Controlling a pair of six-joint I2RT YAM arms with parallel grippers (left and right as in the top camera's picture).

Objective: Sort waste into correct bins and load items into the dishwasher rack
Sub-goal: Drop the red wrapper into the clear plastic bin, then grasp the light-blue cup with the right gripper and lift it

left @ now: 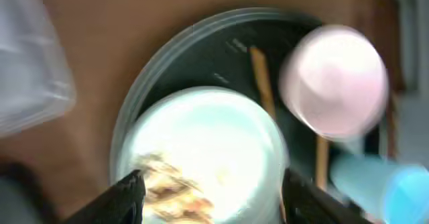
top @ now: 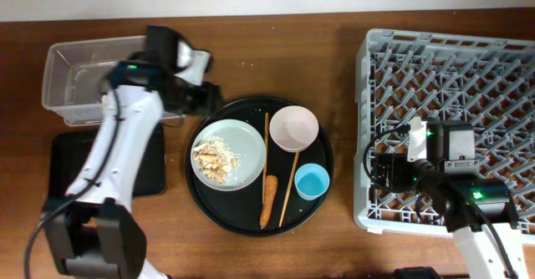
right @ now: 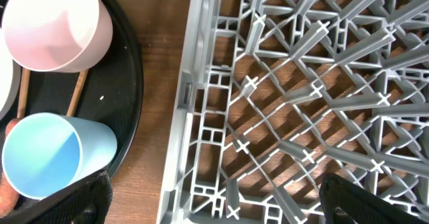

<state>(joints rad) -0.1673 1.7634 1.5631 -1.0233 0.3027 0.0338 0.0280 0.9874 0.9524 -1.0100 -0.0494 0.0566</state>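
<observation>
Left jaws: spread by pale plate (left: 221, 130), beige scraps (left: 167, 187)
Right jaws: spread over rack (right: 301, 117) rim
Gap: bench (right: 161, 49) between tray (right: 127, 103), rack

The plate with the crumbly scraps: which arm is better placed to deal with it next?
Probably the left. The left arm ends at the round tray beside the plate, open jaws framing the plate in its wrist view. The right arm sits over the rack, beyond the tray.
</observation>
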